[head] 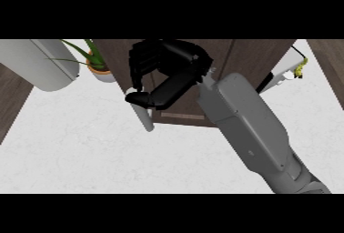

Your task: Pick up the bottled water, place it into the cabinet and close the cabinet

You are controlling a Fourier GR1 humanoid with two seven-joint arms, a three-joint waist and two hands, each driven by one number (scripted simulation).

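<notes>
- Head view: the right robot hand (pixel 164 68) is reaching far across the white counter (pixel 87 150) toward the dark wood cabinet (pixel 252 57), its grey forearm running in from the near right.
- The black fingers (pixel 142 61) are curling downward and the thumb (pixel 139 98) is pressing in from below, and the robot hand is at the cabinet's handle (pixel 144 117).
- The cabinet's handle is showing only as a pale, slim shape sticking out beneath the thumb, tilting slightly, in front of the cabinet's left part; most of it is hiding behind the robot hand.
- Whether the bottle is sitting inside the cabinet, I cannot tell.
- A potted plant (pixel 99 68) is standing at the far left, just beside the cabinet.
- A large grey rounded form (pixel 40 63) is lying at the far left edge.
- A white object with a yellow piece (pixel 290 68) is showing at the far right, beside the cabinet.
</notes>
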